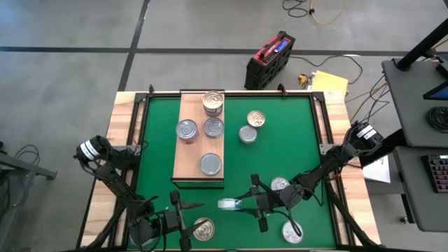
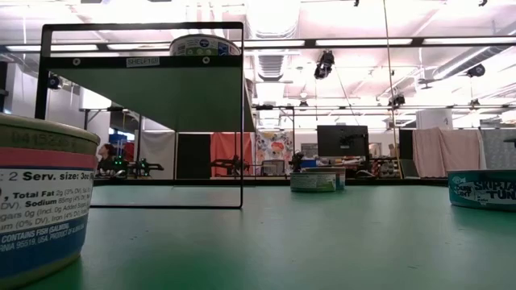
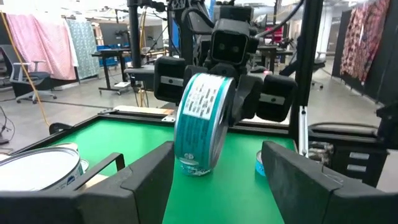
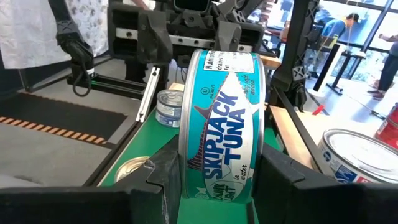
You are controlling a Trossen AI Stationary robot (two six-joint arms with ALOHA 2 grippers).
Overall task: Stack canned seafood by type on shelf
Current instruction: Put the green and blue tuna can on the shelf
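**Skipjack tuna can held on edge between the two hands**

A teal-labelled skipjack tuna can [image 4: 224, 124] stands on its rim above the green mat, near the front of the desk, clamped across its flat faces by the right hand [image 1: 246, 204]. In the high view it shows as a pale sliver between the two hands [image 1: 229, 204], and the left wrist view sees it edge-on [image 3: 202, 121] with the right arm's dark body behind it.

The left hand [image 1: 180, 213] sits just beside the can, fingers [image 3: 149, 177] spread apart and gripping nothing.

The shelf [image 1: 190, 157], a light wooden board raised above the mat on a black frame, carries four cans: one at its far end [image 1: 213, 103], two side by side in the middle [image 1: 187, 130] [image 1: 213, 127], and one near its front edge [image 1: 211, 164].

Loose cans lie on the mat: two right of the shelf [image 1: 256, 120] [image 1: 247, 134], one by the left hand [image 1: 203, 229], and two near the right arm [image 1: 280, 185] [image 1: 292, 232].

The desk [image 1: 122, 119] has wooden borders around the mat.
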